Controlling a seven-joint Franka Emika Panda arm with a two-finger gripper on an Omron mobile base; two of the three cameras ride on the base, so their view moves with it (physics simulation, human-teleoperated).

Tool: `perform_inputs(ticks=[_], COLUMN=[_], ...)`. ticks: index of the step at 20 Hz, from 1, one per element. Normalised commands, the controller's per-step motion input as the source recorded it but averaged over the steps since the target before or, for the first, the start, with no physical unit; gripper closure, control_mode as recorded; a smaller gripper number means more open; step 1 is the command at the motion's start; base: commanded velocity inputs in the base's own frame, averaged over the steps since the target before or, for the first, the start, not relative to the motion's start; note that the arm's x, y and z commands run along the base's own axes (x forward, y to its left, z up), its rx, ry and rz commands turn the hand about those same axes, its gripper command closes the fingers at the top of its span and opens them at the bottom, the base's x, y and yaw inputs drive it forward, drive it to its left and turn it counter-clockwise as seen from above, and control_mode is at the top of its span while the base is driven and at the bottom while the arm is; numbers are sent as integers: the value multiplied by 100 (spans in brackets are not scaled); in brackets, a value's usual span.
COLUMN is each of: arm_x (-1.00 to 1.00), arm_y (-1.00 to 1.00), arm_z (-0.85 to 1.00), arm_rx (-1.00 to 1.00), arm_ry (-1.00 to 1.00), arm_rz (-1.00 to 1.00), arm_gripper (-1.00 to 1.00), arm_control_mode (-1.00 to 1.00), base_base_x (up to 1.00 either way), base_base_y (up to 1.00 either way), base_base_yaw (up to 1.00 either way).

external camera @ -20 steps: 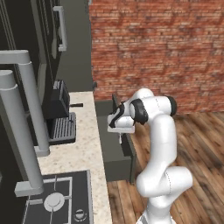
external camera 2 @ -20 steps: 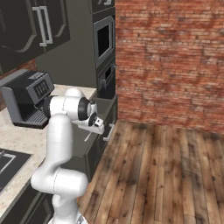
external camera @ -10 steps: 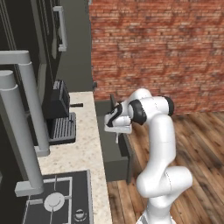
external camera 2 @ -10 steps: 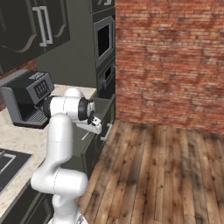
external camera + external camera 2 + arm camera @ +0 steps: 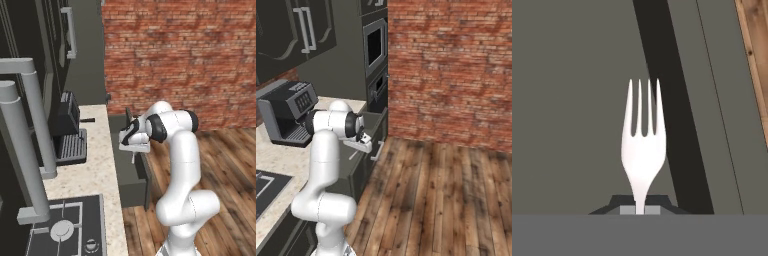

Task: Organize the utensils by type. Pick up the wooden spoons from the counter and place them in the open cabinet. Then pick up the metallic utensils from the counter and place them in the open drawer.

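Note:
The small white fork [image 5: 643, 150] stands tines forward between my fingertips, its handle pinched by my gripper [image 5: 640, 210], which is shut on it. Below it lies the flat dark grey bottom of the open drawer [image 5: 572, 100]. From the left base view the gripper [image 5: 132, 149] hangs over the open drawer [image 5: 128, 167] at the edge of the beige counter [image 5: 97, 165], the fork [image 5: 133, 158] pointing down. The right base view shows the gripper [image 5: 360, 145] above the drawer [image 5: 367, 131]. A small dark handle sticks out from the coffee machine.
A black coffee machine [image 5: 67, 125] [image 5: 288, 110] stands at the back of the counter. A cooktop [image 5: 65, 230] is at the near end. A tall oven stack [image 5: 376, 55] rises beyond the drawer. Wooden floor [image 5: 446, 190] lies to the right.
My gripper, still holding the fork, has drifted slightly down and toward the counter side over the drawer. The open drawer has also moved slightly inward. Nothing else has moved.

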Motion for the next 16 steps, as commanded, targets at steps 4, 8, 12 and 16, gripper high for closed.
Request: perform_inputs(ticks=[4, 8, 12, 16], arm_x=[-1, -4, -2, 0], arm_y=[-19, -20, -18, -18], arm_z=[-22, -22, -21, -21], arm_rx=[0, 0, 0, 0], arm_ry=[0, 0, 0, 0], arm_rz=[0, 0, 0, 0], arm_gripper=[100, 100, 100, 100], arm_control_mode=[-100, -100, -100, -100], base_base_x=[0, 0, 0, 0], base_base_y=[0, 0, 0, 0], base_base_yaw=[0, 0, 0, 0])
